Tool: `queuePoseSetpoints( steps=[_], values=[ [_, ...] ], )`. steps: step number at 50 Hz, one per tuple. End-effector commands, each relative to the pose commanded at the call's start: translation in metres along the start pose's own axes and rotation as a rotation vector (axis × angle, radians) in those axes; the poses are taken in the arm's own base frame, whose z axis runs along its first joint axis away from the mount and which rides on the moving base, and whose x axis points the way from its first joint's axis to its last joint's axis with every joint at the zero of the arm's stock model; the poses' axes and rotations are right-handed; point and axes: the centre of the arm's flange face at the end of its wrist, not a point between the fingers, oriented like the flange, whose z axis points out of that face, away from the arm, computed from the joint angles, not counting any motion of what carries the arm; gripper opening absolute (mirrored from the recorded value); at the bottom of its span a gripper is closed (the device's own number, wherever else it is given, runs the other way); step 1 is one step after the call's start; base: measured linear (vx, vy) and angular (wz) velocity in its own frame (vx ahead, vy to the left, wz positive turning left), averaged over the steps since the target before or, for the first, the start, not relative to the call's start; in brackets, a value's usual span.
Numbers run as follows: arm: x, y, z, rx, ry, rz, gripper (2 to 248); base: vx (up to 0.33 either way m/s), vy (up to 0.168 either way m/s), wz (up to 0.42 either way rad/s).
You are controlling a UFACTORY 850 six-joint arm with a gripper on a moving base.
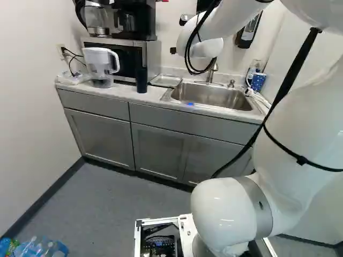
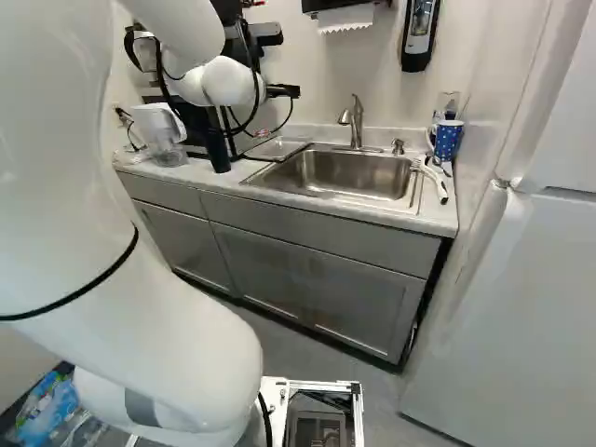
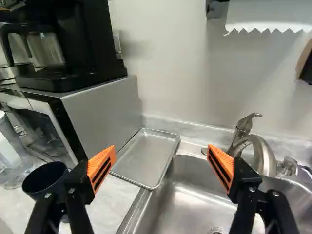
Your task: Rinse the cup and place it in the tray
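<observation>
Nearest the camera: black two-fingered gripper with orange pads, spread wide, pinching nothing. Locate the probable task cup, a tall, dark, cylindrical cup, upright on the pale counter near the shallow silver metal tray. Distinguish from the blue cup with white dots, across the stainless-steel sink from the tray. Treat progress as early: count grasp, rinse under the curved brushed-metal faucet and placement in the tray as outstanding. Allow for doubt, with any earlier rinse impossible to tell. Expect no legible brand, label or writing on dark cup or tray.
</observation>
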Motion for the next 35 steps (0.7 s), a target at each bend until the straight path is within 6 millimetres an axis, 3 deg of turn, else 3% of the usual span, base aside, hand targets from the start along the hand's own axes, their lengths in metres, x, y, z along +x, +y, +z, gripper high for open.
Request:
queuePoseSetpoints(
  steps=[35],
  values=[
    [0.0,0.0,0.0,0.0,0.0,0.0,247,0.092,-0.031,0.009]
  ],
)
